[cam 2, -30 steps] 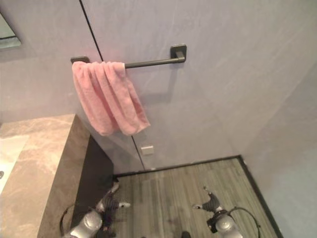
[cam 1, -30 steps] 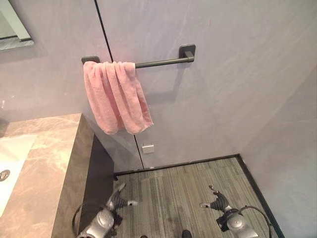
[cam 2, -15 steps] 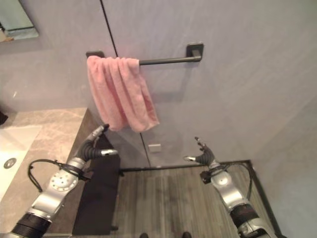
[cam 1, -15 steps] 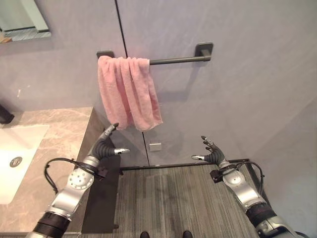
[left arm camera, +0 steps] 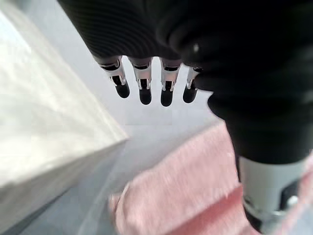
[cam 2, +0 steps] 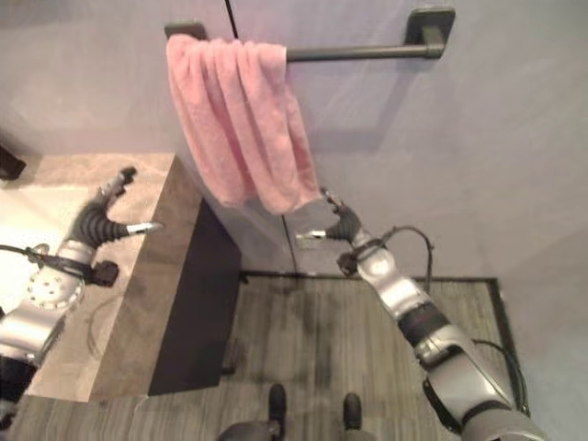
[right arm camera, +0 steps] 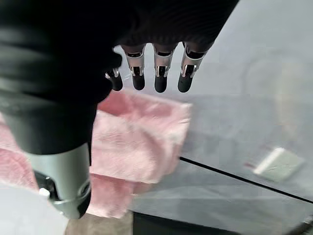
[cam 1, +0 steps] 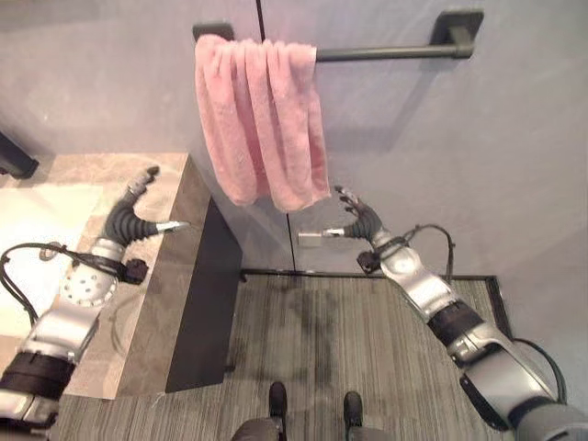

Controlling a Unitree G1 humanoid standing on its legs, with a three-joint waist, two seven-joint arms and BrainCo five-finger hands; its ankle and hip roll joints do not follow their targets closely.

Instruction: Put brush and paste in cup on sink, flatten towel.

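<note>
- Towel [cam 1: 262,119]: pink, bunched at the left end of the dark bar [cam 1: 386,52] on the grey wall, hanging down in folds.
- Counter [cam 1: 165,276]: marble, left of the towel.
- Right hand [cam 1: 360,219]: fingers spread and empty, just below the towel's lower corner.
- Left hand [cam 1: 133,211]: fingers straight, empty, above the counter's edge.

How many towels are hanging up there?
1. A single pink towel hangs bunched at the left end of the dark wall bar, beside the stone counter. Nothing shows of another one.
</note>
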